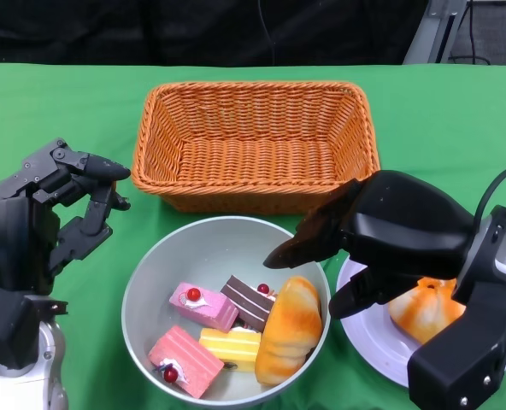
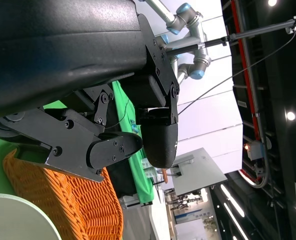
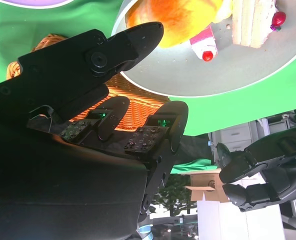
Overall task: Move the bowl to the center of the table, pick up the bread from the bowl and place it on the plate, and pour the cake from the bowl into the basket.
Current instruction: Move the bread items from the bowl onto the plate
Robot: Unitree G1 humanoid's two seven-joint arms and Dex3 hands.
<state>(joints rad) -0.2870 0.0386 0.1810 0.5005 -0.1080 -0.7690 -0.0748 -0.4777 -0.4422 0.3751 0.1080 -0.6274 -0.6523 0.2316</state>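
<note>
The green table (image 1: 56, 102) holds an empty basket (image 1: 255, 141) at the back; just in front of it, near the middle, sits the bowl (image 1: 150, 282), so that move looks done. One bread (image 1: 426, 312) seems to lie on the plate (image 1: 368, 342), though the arm partly hides it. Another bread (image 1: 289, 329) and the cake pieces (image 1: 203, 306) remain in the bowl. The right robot hand (image 1: 338, 256) hovers open above the bowl's bread; the left robot hand (image 1: 73, 209) waits closed beside the bowl.

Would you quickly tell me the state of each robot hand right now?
Left robot hand: closed, holding nothing.
Right robot hand: open, holding nothing.
</note>
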